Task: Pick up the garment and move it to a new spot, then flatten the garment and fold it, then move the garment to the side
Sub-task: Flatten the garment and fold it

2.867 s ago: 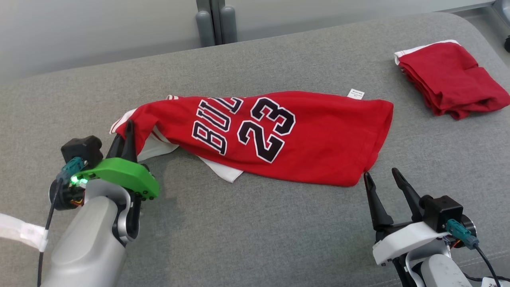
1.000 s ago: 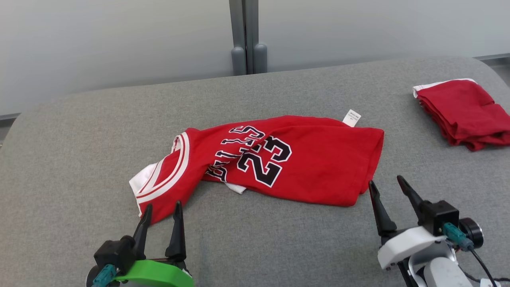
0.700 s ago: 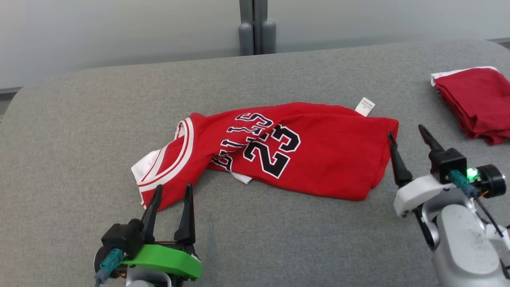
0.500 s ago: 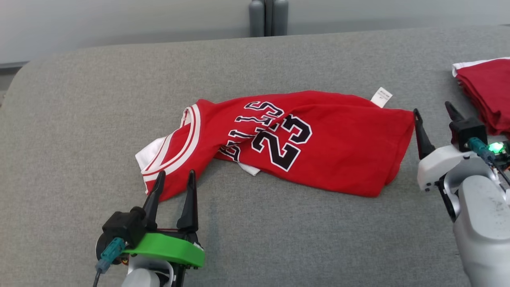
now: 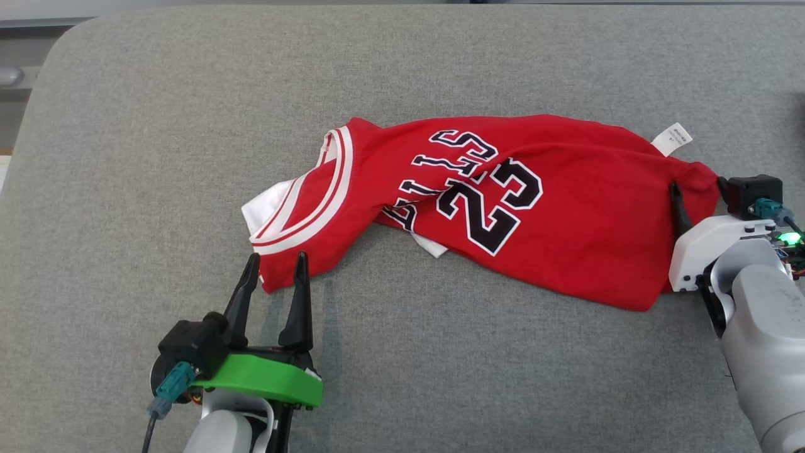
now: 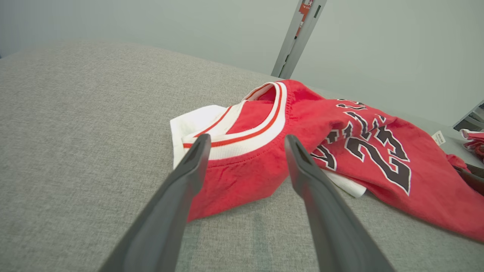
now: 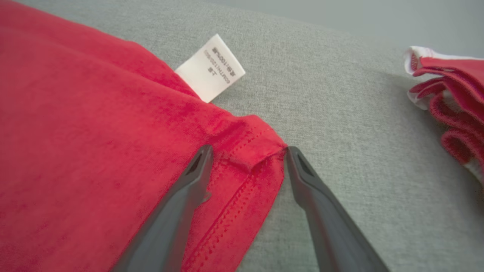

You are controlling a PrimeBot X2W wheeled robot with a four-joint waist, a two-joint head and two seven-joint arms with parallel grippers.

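Garment [image 5: 566, 245]: red jersey with black, white-edged "23" and lettering, red-and-white striped trim, and a white label [image 5: 671, 138] at the hem. It lies rumpled and part-twisted. Its trim-end corner lies ahead of and below the left gripper's [image 5: 275, 257] open jaws, its hem corner between the right gripper's [image 7: 249, 149] jaws.

my left pincer [image 5: 277, 257] gapes at the collar end of the red jersey [image 5: 566, 239]; my right pincer [image 5: 698, 184], spread wide, straddles its hem corner.
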